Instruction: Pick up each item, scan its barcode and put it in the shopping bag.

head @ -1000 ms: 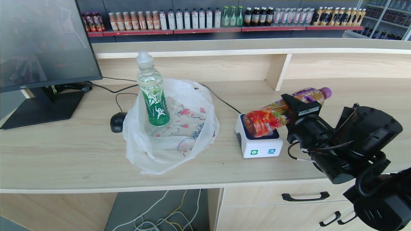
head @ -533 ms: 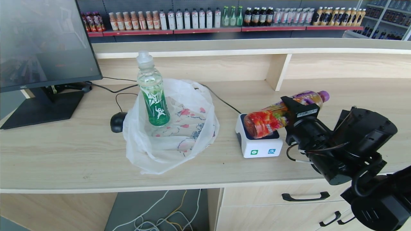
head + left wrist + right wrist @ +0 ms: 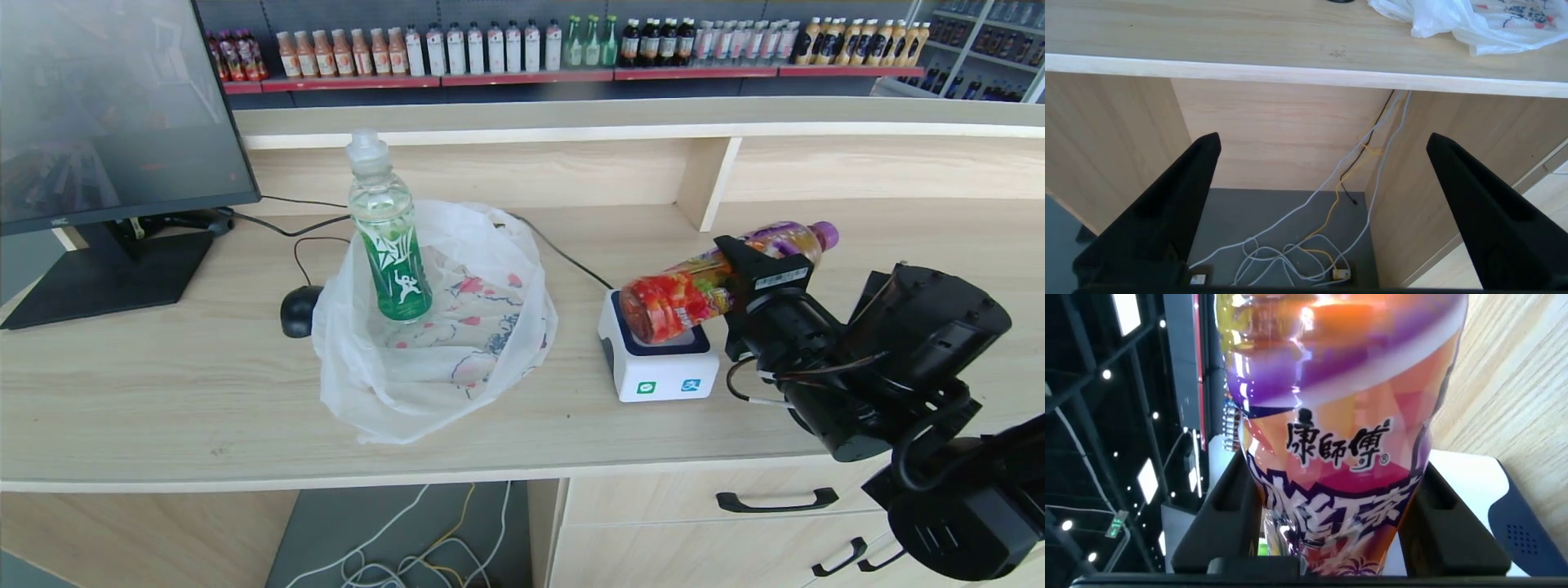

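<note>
In the head view my right gripper is clamped on the purple-capped juice bottle. The bottle lies tilted, its base low over the white scanner and its cap up and away. I judge this to be the scanning step, so I would roll the wrist slowly to sweep the label across the scanner's window, taking care that the base doesn't knock the box. The shopping bag sits to the scanner's left with a green bottle standing in it, so the drop should land beside that one. In the left wrist view the left gripper hangs spread open out past the front edge of the counter, holding nothing. In the right wrist view the fingers hug the label on both sides, and I can't spot the barcode there.
</note>
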{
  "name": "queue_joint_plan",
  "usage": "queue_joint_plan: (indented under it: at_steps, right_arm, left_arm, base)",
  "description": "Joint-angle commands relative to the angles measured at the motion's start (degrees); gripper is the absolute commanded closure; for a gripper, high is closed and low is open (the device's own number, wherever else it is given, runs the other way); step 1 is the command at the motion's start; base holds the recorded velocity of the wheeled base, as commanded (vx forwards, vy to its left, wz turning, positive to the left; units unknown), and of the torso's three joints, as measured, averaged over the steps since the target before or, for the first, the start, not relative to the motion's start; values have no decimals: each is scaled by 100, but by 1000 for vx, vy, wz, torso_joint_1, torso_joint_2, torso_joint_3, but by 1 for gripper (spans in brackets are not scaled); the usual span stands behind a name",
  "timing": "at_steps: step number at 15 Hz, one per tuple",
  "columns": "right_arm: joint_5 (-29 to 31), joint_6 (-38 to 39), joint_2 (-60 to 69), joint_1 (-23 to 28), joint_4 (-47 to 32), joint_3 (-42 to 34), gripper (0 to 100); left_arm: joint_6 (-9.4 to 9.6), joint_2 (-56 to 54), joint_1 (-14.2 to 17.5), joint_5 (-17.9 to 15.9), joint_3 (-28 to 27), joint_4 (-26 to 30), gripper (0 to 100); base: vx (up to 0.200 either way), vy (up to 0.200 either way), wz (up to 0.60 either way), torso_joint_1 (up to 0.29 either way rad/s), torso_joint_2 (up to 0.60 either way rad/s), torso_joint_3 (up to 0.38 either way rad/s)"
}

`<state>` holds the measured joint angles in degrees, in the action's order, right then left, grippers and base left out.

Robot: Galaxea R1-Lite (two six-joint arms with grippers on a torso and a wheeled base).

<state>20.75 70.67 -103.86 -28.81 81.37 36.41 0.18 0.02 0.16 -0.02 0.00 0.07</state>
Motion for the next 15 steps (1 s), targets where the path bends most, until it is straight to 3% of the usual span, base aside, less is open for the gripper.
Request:
queue_joint_plan:
  at_steps: [1, 7, 11, 15]
  right_arm:
    - [-1, 0, 15, -2, -34, 32, 100]
    - [-1, -18, 42, -2, -34, 41, 100]
    - [-89, -721, 253, -160, -34, 261, 100]
    - [-168, -2031, 472, -424, -78, 323, 100]
  left_arm:
    - [-1, -2, 2, -6, 0, 1, 0]
    - [-1, -2, 2, 2, 0, 1, 0]
    - [-1, -2, 2, 2, 0, 1, 0]
    - [-1, -2, 2, -6, 0, 1, 0]
  base:
    - [0, 0, 0, 0, 0, 0]
    - [0, 0, 0, 0, 0, 0]
    - [0, 0, 0, 0, 0, 0]
    - [0, 0, 0, 0, 0, 0]
